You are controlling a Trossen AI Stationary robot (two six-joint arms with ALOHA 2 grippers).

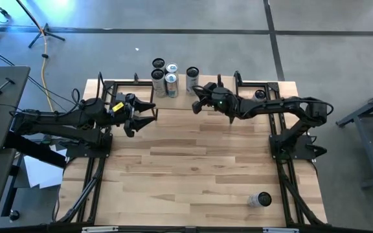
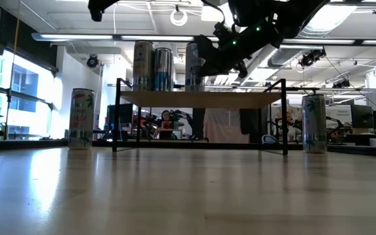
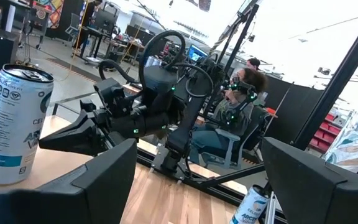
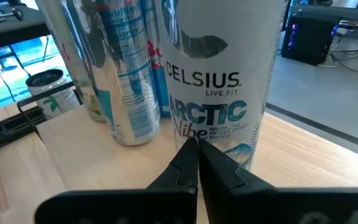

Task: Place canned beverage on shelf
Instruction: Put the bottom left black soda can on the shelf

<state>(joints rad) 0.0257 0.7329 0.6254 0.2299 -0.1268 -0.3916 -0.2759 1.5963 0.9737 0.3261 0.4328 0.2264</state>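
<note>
The tall white-and-blue Celsius beverage can point(image 4: 225, 81) stands upright on the shelf point(image 2: 201, 98), a small light-wood board on thin black tube legs at the far edge of the table. It sits at the right end of a cluster of slim silver-and-blue cans point(image 1: 164, 77) already on that board. The right gripper point(image 4: 194, 163) hangs just in front of this can, its two dark fingers pressed together and holding nothing; the tips look very close to the can's wall, though I cannot tell whether they touch. By my reading the can has been set down and the arm has still to push it a little further back and left.

The risk lies in that push: closed fingertips this close could nudge the can too hard, tipping it into its neighbours or toward the board's far edge, since a tall narrow can topples easily.

To the left of the shelf the left gripper point(image 1: 144, 115) waits above the table with its fingers spread and empty. Other cans stand on the tabletop off both ends of the shelf, and one stands at the table's near right corner point(image 1: 259, 200).
</note>
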